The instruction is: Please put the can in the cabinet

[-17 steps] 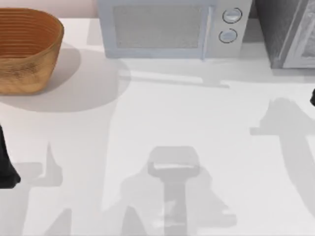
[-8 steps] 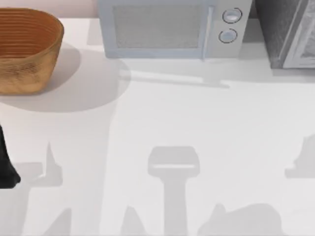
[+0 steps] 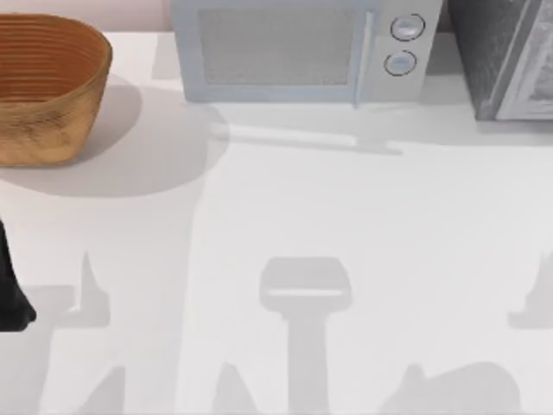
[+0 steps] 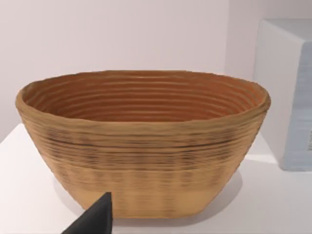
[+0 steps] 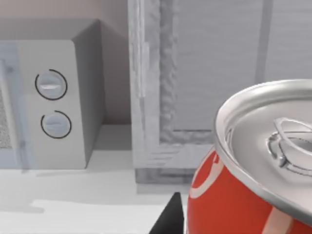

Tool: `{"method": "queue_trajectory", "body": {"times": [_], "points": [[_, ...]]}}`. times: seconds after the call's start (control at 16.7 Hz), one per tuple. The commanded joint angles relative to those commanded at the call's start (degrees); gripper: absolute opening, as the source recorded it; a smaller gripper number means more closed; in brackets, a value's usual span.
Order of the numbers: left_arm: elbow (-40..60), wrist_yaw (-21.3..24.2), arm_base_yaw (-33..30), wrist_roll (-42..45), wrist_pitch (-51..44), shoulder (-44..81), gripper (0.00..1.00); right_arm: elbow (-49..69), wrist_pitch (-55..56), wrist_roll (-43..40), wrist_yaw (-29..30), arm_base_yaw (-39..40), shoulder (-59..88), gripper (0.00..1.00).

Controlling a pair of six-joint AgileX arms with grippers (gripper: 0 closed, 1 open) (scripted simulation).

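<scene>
The right hand's finger state cannot be told; the can (image 5: 234,204) sits close before it, facing the cabinet (image 5: 204,73); the left arm (image 3: 10,294) is parked at the tabletop's (image 3: 346,225) left edge.

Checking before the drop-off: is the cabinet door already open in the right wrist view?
No, the cabinet shows its framed door panel flush and shut behind the can.

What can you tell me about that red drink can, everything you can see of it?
The can sits close up in the right wrist view. Its body is bright red with a curved stroke of white lettering, and its silver metal top has a raised rim and a pull tab lying flat, so it looks unopened. It appears tilted toward the camera. A dark part of the right gripper shows right beside its lower edge. Behind it stands the cabinet, its pale framed door shut.
</scene>
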Motion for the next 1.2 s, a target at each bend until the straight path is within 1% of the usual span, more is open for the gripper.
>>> {"method": "queue_trajectory", "body": {"times": [0.24, 0.36, 0.48, 0.72, 1.2], "points": [[0.0, 0.0, 0.0, 0.0, 0.0, 0.0, 1.0, 0.77, -0.1, 0.13, 0.13, 0.31, 0.87, 0.0], [0.0, 0.0, 0.0, 0.0, 0.0, 0.0, 1.0, 3.82, -0.99, 0.17, 0.43, 0.86, 3.8, 0.0], [0.0, 0.0, 0.0, 0.0, 0.0, 0.0, 1.0, 9.31, -2.52, 0.2, 1.07, 1.64, 8.69, 0.0], [0.0, 0.0, 0.0, 0.0, 0.0, 0.0, 1.0, 26.9, -6.93, 0.23, 3.23, 3.45, 22.54, 0.0], [0.0, 0.0, 0.0, 0.0, 0.0, 0.0, 1.0, 72.37, -17.5, 0.48, 8.49, 7.57, 55.66, 0.0]]}}
